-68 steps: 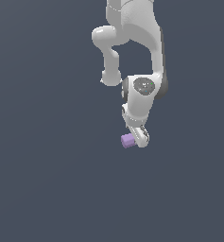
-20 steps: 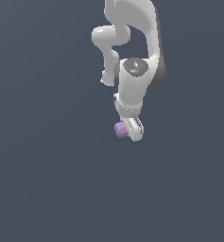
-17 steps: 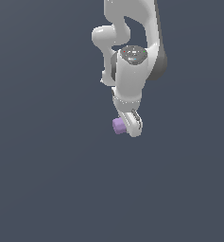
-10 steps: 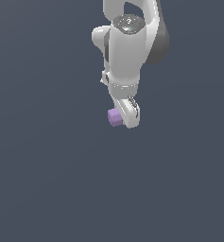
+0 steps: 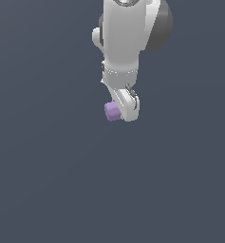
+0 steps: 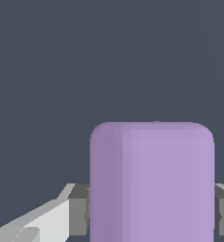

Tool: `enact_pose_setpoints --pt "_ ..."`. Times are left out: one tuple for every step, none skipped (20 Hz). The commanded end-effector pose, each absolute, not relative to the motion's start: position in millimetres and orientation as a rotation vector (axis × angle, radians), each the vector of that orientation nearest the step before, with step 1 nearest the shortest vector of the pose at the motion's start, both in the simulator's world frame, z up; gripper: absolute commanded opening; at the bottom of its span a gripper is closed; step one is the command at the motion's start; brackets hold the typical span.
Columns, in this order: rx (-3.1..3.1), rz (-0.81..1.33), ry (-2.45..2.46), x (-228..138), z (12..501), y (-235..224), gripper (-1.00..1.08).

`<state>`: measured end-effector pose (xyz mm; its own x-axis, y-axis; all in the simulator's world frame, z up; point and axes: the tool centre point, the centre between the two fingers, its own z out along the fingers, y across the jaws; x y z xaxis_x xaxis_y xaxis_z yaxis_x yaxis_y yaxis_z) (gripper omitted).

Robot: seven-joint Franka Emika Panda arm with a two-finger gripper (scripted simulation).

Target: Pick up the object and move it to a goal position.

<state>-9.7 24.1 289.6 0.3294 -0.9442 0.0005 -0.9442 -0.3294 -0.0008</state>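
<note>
The white arm (image 5: pixel 126 33) was seen reaching down from the upper edge of the exterior view, its broad smooth links stacked nearly in line, with a dark grey rounded joint housing (image 5: pixel 160 23) showing on the exterior view's right. At its lower end the gripper (image 5: pixel 119 110) was pointed downward and was clamped on the lavender cylinder (image 5: pixel 112 111), which was held at the fingertips on the side toward the exterior view's left. In the wrist view the cylinder (image 6: pixel 151 182) was shown large and close, matte and plain, with softly rounded edges, and a grey finger pad (image 6: pixel 78 210) was pressed against each of its sides; one pad was backed by a white, angular finger body. The surroundings were rendered as a flat, featureless slate-grey field (image 5: pixel 47 180), against which no contact between the cylinder and any surface could be made out.
</note>
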Motion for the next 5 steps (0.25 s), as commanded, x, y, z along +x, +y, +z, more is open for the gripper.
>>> enact_pose_setpoints --pt "-2.562 0.0 1.818 -9.2 291.7 23.7 -1.0" --pt "-2.562 0.0 1.818 -9.0 291.2 23.9 -1.0" --pt "-2.562 0.0 1.818 -8.9 290.2 24.2 -1.0" --pt "-2.562 0.0 1.818 -8.8 289.3 24.5 -1.0" --pt "-2.562 0.0 1.818 -8.8 289.0 24.6 -1.0"
